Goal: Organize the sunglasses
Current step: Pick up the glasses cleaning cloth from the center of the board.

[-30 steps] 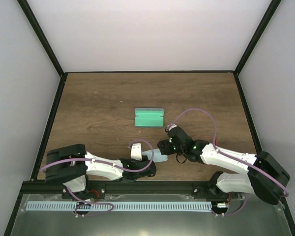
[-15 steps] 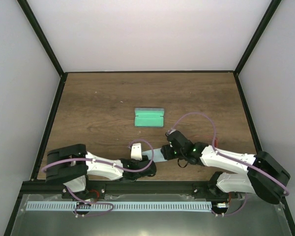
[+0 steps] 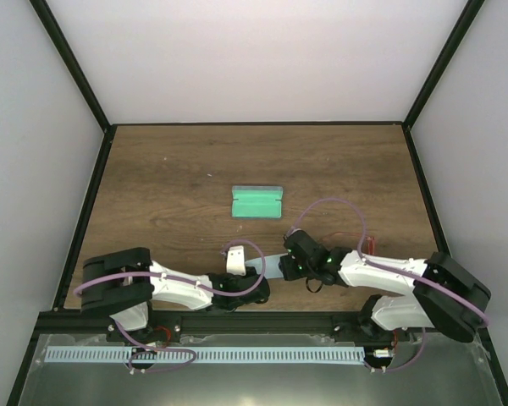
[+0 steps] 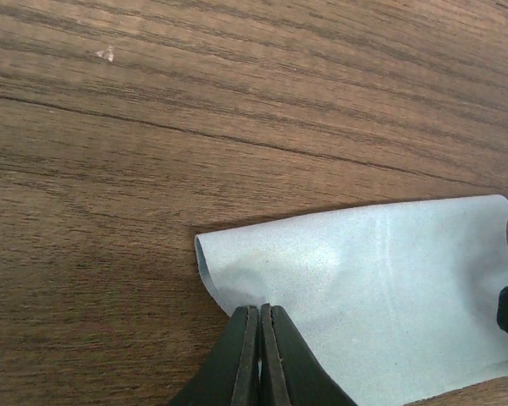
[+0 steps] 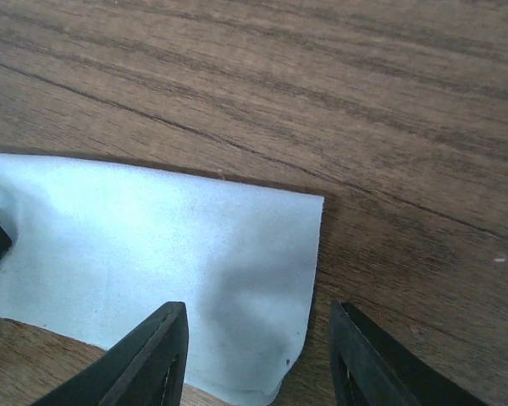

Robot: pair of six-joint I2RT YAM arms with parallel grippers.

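Fingers [image 4: 237,355] of the left gripper [image 4: 260,315] are pressed together with no gap, pinching the near edge of the pale blue cloth [image 4: 372,288]. The cloth puckers slightly just ahead of the tips. It otherwise lies flat on the wooden table [image 3: 169,186], near the front edge and between the two arms.

The right gripper [image 5: 256,309] is low over the opposite end of the cloth. Its jaws stand apart and grip nothing. One finger is over the cloth, the other is over bare wood, and the cloth's corner lies between them.

The open case [image 3: 257,202], green inside, sits near the table centre, well apart from both grippers.

The sunglasses [image 3: 366,244] are probably the thin red trace on the table just beyond the right forearm. At this size the overhead view cannot confirm their shape, and neither gripper touches them.
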